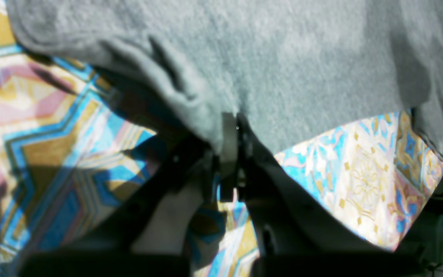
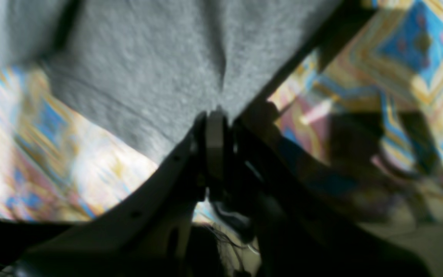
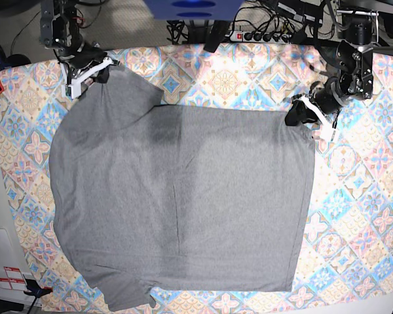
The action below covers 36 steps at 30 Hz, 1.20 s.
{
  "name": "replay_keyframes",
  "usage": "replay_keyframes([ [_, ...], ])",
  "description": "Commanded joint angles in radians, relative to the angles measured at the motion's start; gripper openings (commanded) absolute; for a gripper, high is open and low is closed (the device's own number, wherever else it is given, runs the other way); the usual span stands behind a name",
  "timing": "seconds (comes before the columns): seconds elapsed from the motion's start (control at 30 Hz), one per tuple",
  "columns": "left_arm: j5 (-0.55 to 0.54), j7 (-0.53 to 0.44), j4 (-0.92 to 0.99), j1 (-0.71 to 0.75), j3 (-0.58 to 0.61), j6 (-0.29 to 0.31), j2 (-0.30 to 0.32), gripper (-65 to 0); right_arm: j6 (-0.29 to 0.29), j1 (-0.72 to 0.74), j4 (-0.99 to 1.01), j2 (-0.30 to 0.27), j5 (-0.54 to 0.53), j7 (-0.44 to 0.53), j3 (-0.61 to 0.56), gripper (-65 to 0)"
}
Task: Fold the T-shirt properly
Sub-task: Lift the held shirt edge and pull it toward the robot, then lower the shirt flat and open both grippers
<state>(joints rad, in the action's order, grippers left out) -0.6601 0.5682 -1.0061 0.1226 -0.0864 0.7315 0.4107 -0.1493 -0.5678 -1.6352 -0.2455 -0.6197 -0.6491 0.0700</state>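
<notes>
The colourful tile-patterned tablecloth [image 3: 373,196] covered the whole table in the base view. On it the plain heather-grey cotton T-shirt [image 3: 183,209] lay spread over the middle and left of the frame, mostly flat, with one sleeve showing at the lower left and no fold line visible yet. The left gripper [image 3: 300,112] sat at the shirt's upper right corner; its wrist view showed the jaws clamped together on a pinch of grey fabric. The right gripper [image 3: 85,72] sat at the upper left corner, and its blurred wrist view likewise showed the jaws closed on a cloth edge. Judging by this, only the grasp was done; every fold remained to be made.
</notes>
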Motion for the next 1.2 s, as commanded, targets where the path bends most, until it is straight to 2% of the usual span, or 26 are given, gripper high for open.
replay_keyframes([
  [0.0,0.064,0.065,0.003,0.010,-0.003,-0.033,0.012,-65.0,-0.006,0.002,-0.024,-0.007,-0.009,0.018,0.004,-64.1],
  [0.3,0.061,0.059,0.003,0.061,-0.009,-0.033,0.012,-65.0,-0.006,-0.044,-0.041,-0.010,-0.001,0.030,0.029,-64.1],
  [0.4,0.067,0.057,0.003,0.104,-0.056,-0.033,0.012,-65.0,-0.006,-0.080,-0.069,-0.008,0.001,0.073,0.063,-64.1],
  [0.57,0.069,0.057,-0.001,0.173,-0.146,-0.033,0.012,-65.0,-0.006,-0.145,-0.127,-0.007,0.080,0.139,0.098,-64.1],
  [0.93,0.070,0.065,-0.271,0.415,-0.217,-0.033,0.012,-65.0,-0.005,-0.165,-0.161,0.007,0.091,0.147,0.096,-64.2],
  [1.07,0.070,0.066,-0.334,0.475,-0.258,-0.033,0.009,-65.0,-0.005,-0.217,-0.222,0.015,0.149,0.245,0.093,-64.2],
  [1.17,0.070,0.066,-0.402,0.526,-0.286,-0.033,0.009,-65.0,-0.005,-0.238,-0.244,0.015,0.163,0.283,0.095,-64.2],
])
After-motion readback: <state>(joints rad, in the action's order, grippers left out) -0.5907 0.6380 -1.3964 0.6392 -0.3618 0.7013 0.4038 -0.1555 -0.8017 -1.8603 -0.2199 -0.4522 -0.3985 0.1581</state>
